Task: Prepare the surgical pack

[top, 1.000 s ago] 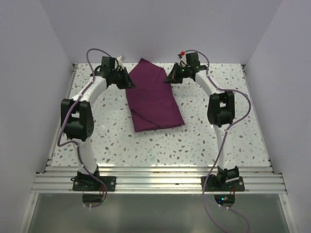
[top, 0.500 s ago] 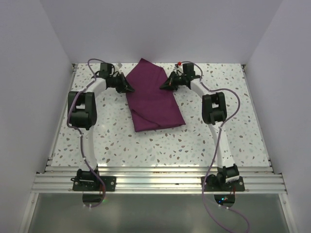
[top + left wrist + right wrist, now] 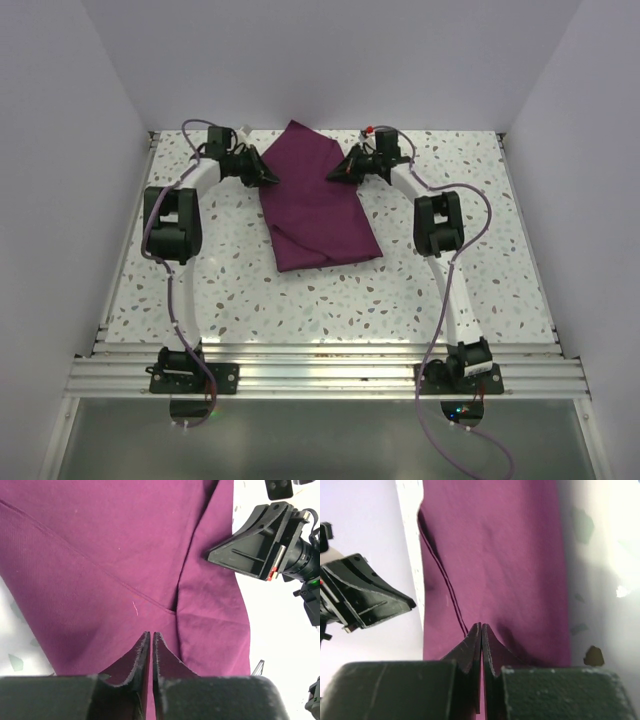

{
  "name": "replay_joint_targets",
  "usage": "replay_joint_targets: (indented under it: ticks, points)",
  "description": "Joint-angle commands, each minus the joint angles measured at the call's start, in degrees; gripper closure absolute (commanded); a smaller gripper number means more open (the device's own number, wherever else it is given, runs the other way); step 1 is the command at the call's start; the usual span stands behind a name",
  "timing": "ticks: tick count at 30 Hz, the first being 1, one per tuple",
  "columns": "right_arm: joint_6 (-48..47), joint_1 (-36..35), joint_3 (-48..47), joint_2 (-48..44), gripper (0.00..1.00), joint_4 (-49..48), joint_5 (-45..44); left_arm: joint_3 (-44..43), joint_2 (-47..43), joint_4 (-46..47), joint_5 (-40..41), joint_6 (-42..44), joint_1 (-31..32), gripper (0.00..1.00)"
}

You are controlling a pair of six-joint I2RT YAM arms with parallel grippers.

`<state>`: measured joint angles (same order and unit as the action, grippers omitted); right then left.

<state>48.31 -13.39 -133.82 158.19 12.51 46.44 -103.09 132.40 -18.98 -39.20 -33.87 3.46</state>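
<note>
Cloth (image 3: 318,205) lies folded flat on the far half of the table (image 3: 420,290), midway between the left and right edges, skewed, its far corner at the far edge; no tray, instruments or gauze in any view.

Left gripper (image 3: 268,178) is at the cloth's left edge, toward the far end; jaws all but together with a hairline slit between them, tips down at the fabric; cannot tell whether any cloth sits in the slit.

Right gripper (image 3: 332,176) is opposite, over the cloth's right side; jaws pressed together, a small pucker of fabric running up to the tips (caught or merely pushed, cannot tell).

Risks, as judged:
- a pull with nothing pinched; tips would slide off and leave the cloth folded; cause: jaws that met above the layer
- one side holding and the other not; cloth would swing round and bunch rather than open
- several layers taken at once; the fold would travel whole
- grippers face each other across a narrow strip; an inward move could knock them together
- a drag toward the far edge would crumple cloth against the wall (image 3: 330,70)
</note>
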Motion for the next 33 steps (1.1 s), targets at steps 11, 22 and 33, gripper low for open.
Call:
replay_joint_targets:
  ticks: [11, 22, 33]
  points:
    - [8.03, -0.06, -9.27, 2.03, 1.00, -9.35, -4.94, -4.05, 4.87, 5.27, 0.09, -6.38, -3.02, 0.85]
    - [9.69, 0.20, -11.20, 9.50, 1.00, -6.37, -8.55, -11.52, 14.29, 1.49, -0.44, -8.67, -3.20, 0.83]
    - [9.87, 0.55, -11.55, 1.87, 1.00, -13.82, -10.31, -10.03, 7.44, 7.98, -0.44, -10.07, -3.38, 0.71]
